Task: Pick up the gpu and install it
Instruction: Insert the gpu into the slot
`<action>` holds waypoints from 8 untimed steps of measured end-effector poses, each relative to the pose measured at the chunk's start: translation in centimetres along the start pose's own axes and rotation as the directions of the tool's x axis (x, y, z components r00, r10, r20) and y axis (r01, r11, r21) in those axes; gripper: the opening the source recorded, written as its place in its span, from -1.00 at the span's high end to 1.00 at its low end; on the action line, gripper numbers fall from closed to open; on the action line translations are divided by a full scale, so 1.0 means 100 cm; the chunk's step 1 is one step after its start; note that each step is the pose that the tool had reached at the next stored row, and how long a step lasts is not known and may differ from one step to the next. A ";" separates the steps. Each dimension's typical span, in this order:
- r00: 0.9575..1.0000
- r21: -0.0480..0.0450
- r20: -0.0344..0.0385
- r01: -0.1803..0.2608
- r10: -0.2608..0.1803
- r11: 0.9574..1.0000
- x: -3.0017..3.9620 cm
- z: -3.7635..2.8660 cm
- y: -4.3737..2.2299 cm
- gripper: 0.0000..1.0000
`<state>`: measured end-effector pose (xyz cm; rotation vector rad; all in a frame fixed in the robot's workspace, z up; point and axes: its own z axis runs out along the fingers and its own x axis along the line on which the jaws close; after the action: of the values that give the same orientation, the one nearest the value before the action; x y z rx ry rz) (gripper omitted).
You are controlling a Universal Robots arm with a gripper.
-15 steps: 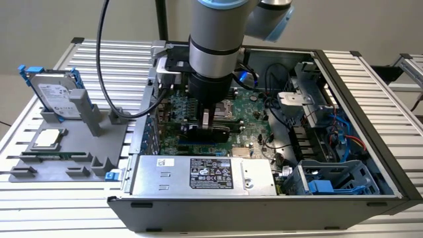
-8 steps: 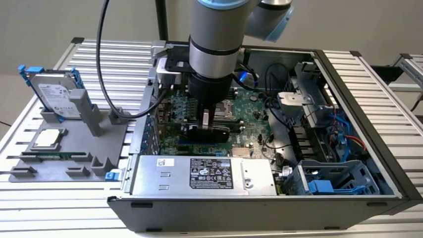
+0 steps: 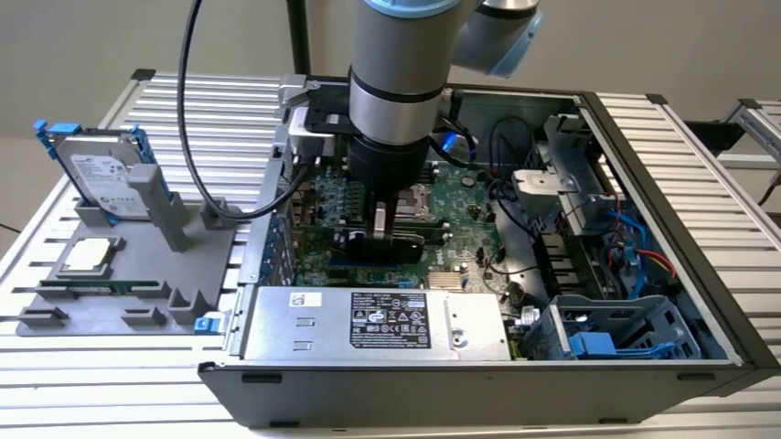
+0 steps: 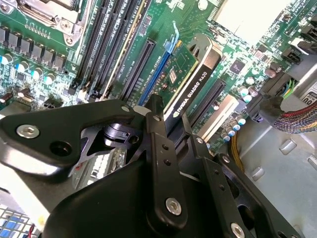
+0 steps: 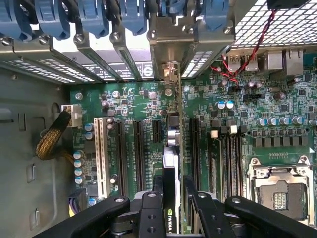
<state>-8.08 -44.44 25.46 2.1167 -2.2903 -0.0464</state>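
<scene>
The arm reaches straight down into an open computer case (image 3: 488, 393) that lies on its side on a slatted metal table (image 3: 683, 119). Its tool (image 3: 388, 229) hangs low over the green motherboard (image 3: 470, 197), near the middle of the case.

The tool pinches the gpu (image 4: 190, 82) between its two black fingers (image 4: 157, 129), one pressed against each face of the card. The gpu stands on edge above the row of long expansion slots, running parallel to them, with its black cooler block facing sideways. In the second wrist view a blue slot (image 4: 157, 74) lies just beside the card. In the first wrist view the card's far end lines up with the silver bracket openings at the rear wall of the case. Whether its lower edge is fully seated in a slot cannot be told.

A silver power supply (image 3: 379, 322) sits in the case at the near side. On the exterior view's left, a grey fixture (image 3: 123, 247) on the table holds a hard drive (image 3: 104, 174) standing upright, well apart from the tool.
</scene>
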 end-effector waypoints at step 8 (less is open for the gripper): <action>1.000 -0.001 -0.001 0.000 0.000 1.000 -0.0002 -0.0015 -0.0023 1.00</action>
<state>-7.85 -44.43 25.61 2.1161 -2.2896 -0.0464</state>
